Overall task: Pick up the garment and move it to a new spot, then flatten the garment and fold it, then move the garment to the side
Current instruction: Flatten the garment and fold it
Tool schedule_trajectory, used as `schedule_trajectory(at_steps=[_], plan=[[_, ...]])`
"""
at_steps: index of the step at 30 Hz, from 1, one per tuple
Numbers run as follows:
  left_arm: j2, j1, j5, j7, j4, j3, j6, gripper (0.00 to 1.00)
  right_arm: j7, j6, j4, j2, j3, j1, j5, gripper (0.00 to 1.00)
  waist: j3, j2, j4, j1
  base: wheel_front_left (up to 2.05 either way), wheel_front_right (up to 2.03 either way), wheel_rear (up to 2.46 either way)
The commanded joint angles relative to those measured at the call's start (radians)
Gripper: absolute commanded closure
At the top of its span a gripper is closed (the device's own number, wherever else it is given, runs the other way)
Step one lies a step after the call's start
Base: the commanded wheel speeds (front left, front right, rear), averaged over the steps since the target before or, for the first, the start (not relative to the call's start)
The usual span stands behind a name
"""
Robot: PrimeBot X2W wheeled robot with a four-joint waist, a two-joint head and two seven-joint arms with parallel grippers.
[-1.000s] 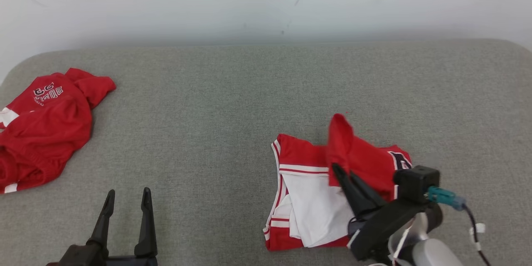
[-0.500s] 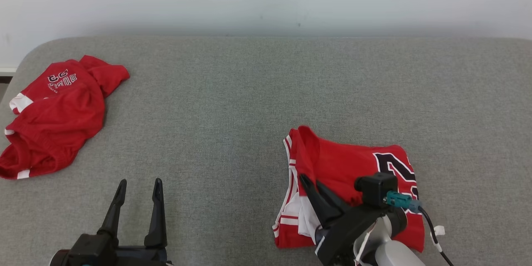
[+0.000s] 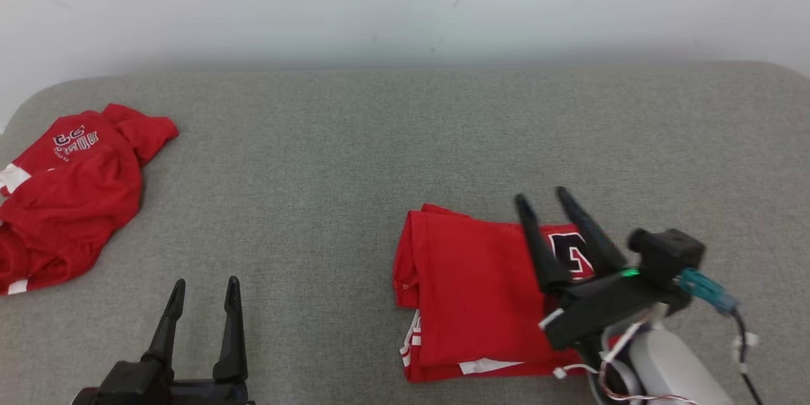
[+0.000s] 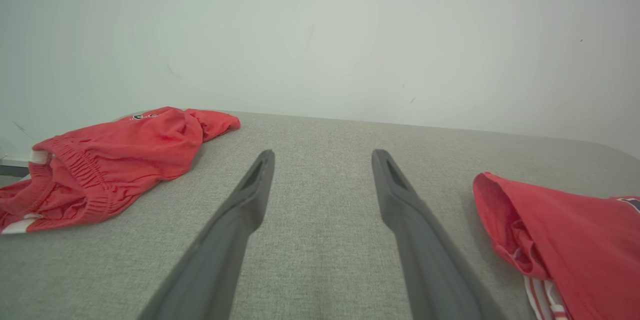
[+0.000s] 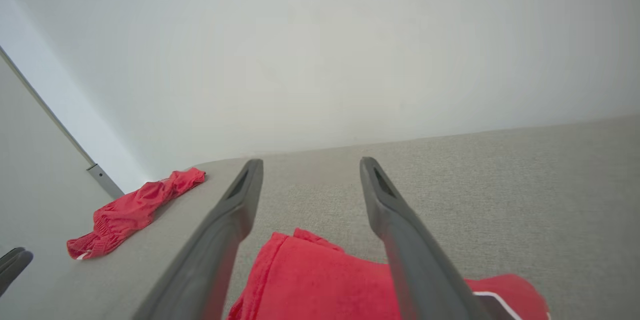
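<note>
1. A padded surface (image 3: 329,158) is stretching across the whole view, with a wall (image 3: 405,0) standing behind its far edge.
2. A folded garment (image 3: 468,291) is lying on the surface, right of centre and toward the near edge.
3. A crumpled garment (image 3: 69,196) is lying at the surface's left edge, well apart from the folded one.
4. The left gripper (image 3: 206,281) is sitting at the near left, over bare surface between the two garments.
5. The right gripper (image 3: 540,195) is reaching over the right part of the folded garment, fingers pointing toward the wall.
</note>
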Motion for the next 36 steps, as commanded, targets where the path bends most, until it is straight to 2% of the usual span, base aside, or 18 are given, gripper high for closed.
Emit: schedule_trajectory(at_steps=[1,9,15,25,36], plan=[[-0.001,0.010,-0.001,-0.003,-0.001,0.005,0.001,0.00,-0.018,-0.002,-0.006,-0.017,-0.025,0.023,-0.008,0.00,-0.010,0.0000,-0.011,0.0000,0.00,0.00,0.00],[-0.001,0.038,0.011,-0.003,-0.013,0.029,0.001,0.00,-0.088,-0.002,-0.042,-0.047,-0.171,0.134,-0.041,0.00,-0.044,0.0000,-0.038,0.0000,0.00,0.00,0.00],[-0.001,0.071,0.023,-0.003,-0.022,0.048,0.001,0.00,-0.113,-0.003,-0.062,-0.029,-0.253,0.240,-0.087,0.00,-0.069,0.0000,-0.059,0.0000,0.00,0.00,0.00],[0.007,0.113,0.045,-0.003,-0.025,0.045,0.001,0.00,-0.123,-0.003,-0.085,-0.006,-0.279,0.324,-0.115,0.00,-0.102,0.0000,-0.068,0.0000,0.00,0.00,0.00],[0.016,0.149,0.064,-0.003,-0.038,0.036,0.001,0.00,-0.127,-0.003,-0.108,-0.007,-0.263,0.374,-0.154,0.00,-0.122,0.0000,-0.044,0.0000,0.00,0.00,0.00]])
